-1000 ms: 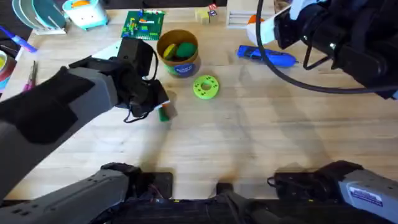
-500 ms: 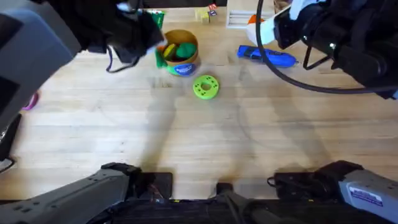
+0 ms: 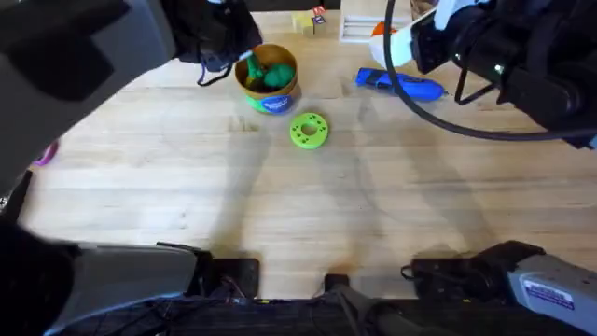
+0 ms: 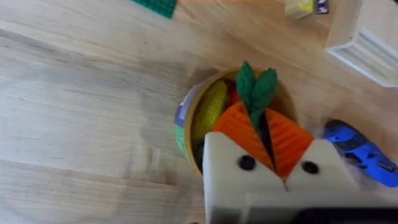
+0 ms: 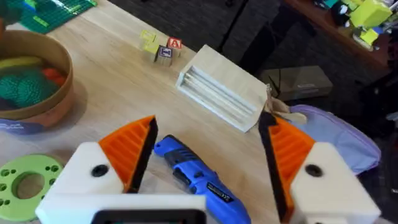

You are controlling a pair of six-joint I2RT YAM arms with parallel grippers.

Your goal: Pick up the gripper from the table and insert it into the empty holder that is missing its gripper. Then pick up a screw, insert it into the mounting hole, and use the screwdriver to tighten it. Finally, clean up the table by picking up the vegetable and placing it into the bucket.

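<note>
My left gripper hangs over the tan bucket, its orange ribbed pads shut on the dark green vegetable, whose leafy end sticks out past the fingertips. The bucket stands at the back middle of the table with my left gripper at its left rim; yellow and green toys lie inside. My right gripper is open above the blue screwdriver, which lies on the table right of the bucket. The loose gripper, the holder and the screw are out of view.
A green round disc with holes lies just in front of the bucket. A pale wooden block and small toy cubes sit at the back. A green building plate lies behind the bucket.
My left gripper has lifted the vegetable off the table front-left of the bucket and carried it back and right to over the bucket. The right arm has not moved.
</note>
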